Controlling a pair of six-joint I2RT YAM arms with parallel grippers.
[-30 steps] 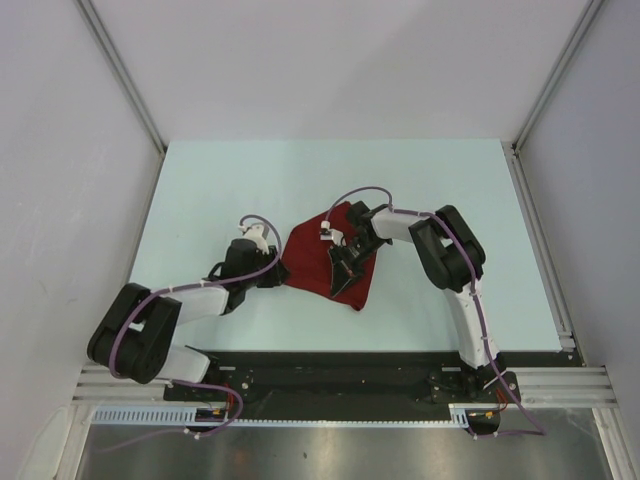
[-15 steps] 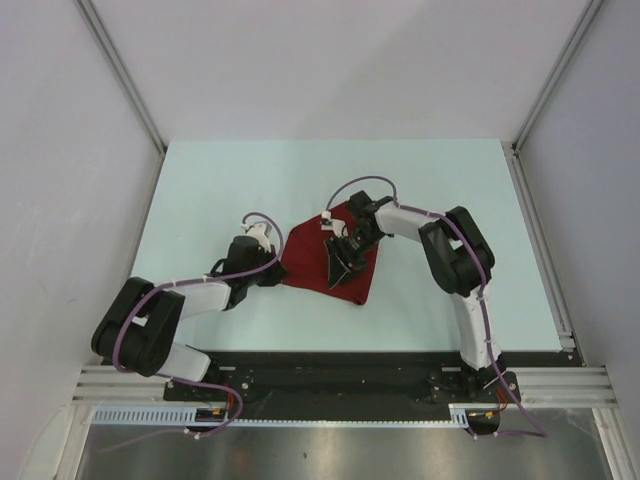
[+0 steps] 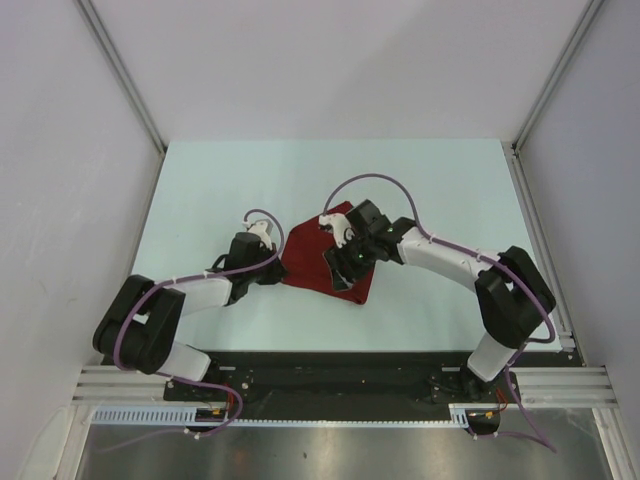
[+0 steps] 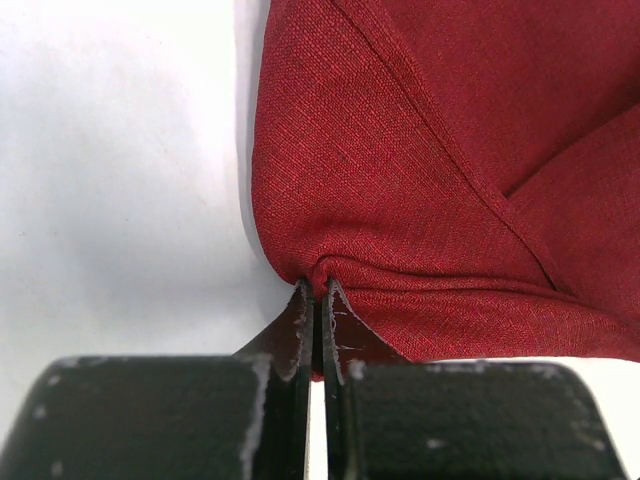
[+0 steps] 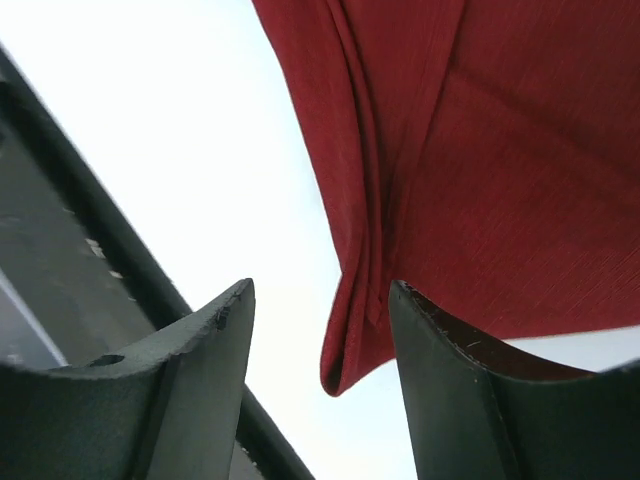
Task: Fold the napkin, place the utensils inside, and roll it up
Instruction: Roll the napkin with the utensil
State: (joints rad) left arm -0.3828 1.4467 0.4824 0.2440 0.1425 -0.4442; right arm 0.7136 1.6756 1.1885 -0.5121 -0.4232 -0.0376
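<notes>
The dark red napkin lies folded and creased on the pale table. My left gripper is shut on its left corner, where the cloth bunches into a small pleat between the tips of my left gripper. My right gripper hovers over the napkin's near part, open and holding nothing. In the right wrist view the folded near corner of the napkin hangs between the spread fingers of my right gripper, closer to the right one. The utensils are out of view.
The pale table ends at a black rail along its near edge, also seen as a dark rail in the right wrist view. Metal posts and grey walls enclose the sides and back.
My left gripper has shut on the napkin's left corner. My right gripper has opened and let the cloth go, and the right arm's elbow has swung out to the right.
</notes>
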